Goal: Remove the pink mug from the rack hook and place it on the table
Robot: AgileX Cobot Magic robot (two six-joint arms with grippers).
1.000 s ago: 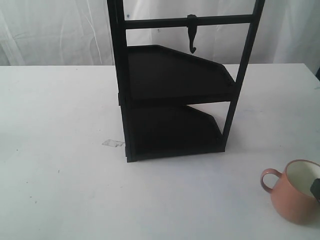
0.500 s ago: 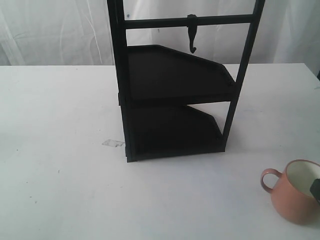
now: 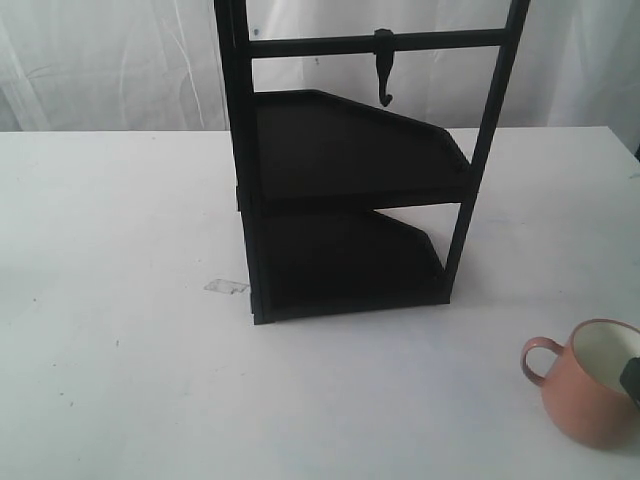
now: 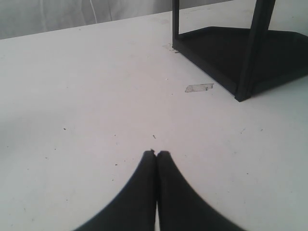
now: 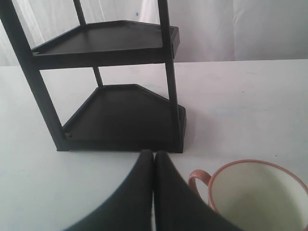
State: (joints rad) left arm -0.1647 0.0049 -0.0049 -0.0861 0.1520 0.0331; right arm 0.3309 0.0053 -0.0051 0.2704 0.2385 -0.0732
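The pink mug stands upright on the white table at the near right, handle pointing left, whitish inside showing. The rack hook on the top crossbar of the black rack is bare. My right gripper is shut and empty, just beside the pink mug's handle and apart from it. A dark piece at the exterior view's right edge overlaps the mug. My left gripper is shut and empty well above bare table, away from the rack; it does not show in the exterior view.
The two-shelf rack stands mid-table, both shelves bare. A small scrap of tape lies on the table by the rack's front left foot, also seen as the tape scrap in the left wrist view. White curtains hang behind.
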